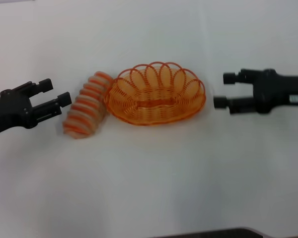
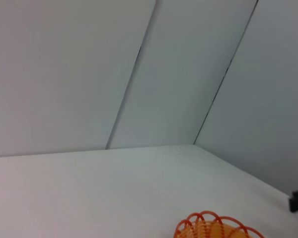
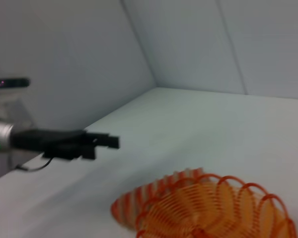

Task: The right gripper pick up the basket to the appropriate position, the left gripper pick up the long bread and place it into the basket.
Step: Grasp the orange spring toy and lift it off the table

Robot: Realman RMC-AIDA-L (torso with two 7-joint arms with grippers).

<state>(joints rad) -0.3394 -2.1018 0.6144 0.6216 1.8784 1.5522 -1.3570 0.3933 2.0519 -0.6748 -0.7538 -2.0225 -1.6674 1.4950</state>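
Basket (image 1: 156, 94) touches long bread (image 1: 87, 105) (both tools apart).

White table (image 1: 149, 188) w/ pale grey panelled walls (image 2: 64, 74) meeting at a corner behind.

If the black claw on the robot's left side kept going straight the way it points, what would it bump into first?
Most likely the long tan-and-orange ridged toy bread: the open left claw points at it from close by. The orange wire basket sits just beyond. Height is hard to judge here.
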